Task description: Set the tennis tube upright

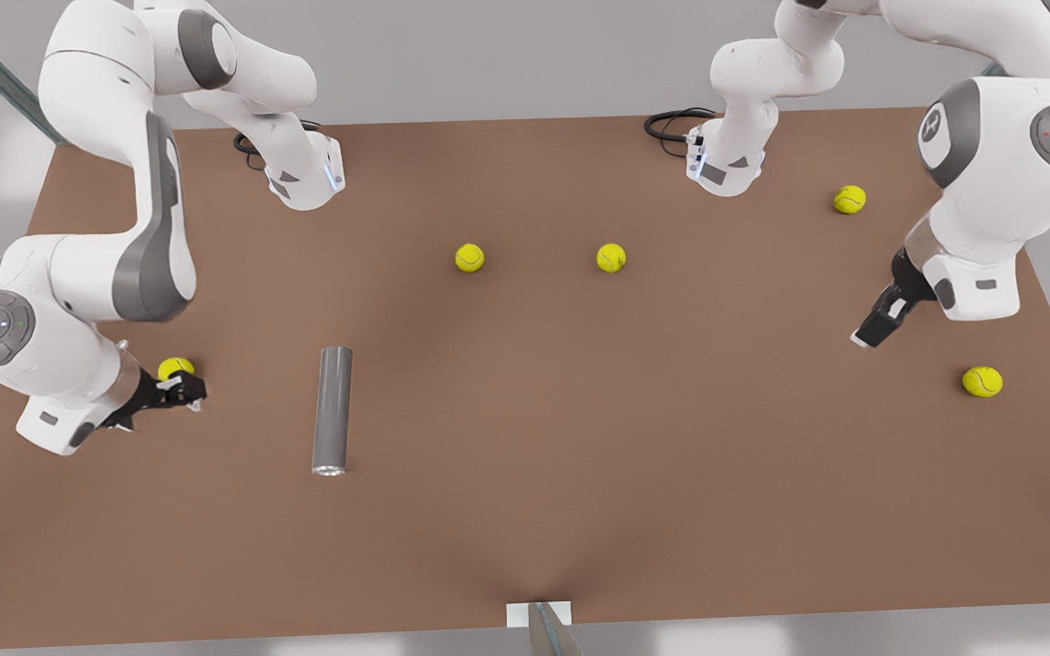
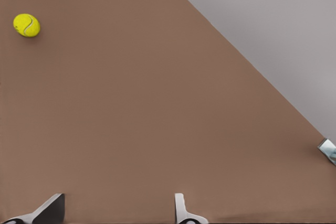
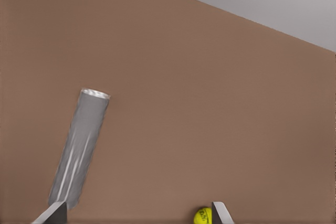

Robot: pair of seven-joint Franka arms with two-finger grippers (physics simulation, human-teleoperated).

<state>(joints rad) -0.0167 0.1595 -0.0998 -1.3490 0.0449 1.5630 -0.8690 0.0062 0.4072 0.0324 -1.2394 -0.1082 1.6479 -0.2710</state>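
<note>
The tennis tube (image 1: 333, 408) lies flat on the brown table (image 1: 525, 510), left of centre in the front view, with its silvery rim (image 1: 329, 470) toward the near edge. My right gripper (image 1: 190, 394) hovers low to the tube's left in the front view, open and empty, with a gap of table between them. In the right wrist view the tube (image 3: 79, 150) stretches away past one side of the right gripper (image 3: 137, 212). My left gripper (image 1: 867, 335) waits open above the table at the front view's right, far from the tube; its fingers (image 2: 50, 211) hold nothing.
Several yellow-green tennis balls lie scattered: one (image 1: 176, 368) right beside the right gripper, seen by its finger (image 3: 203, 216), two mid-table (image 1: 469, 258) (image 1: 611, 258), two at the right (image 1: 849, 199) (image 1: 982, 381). A ball (image 2: 26, 24) lies ahead of the left gripper.
</note>
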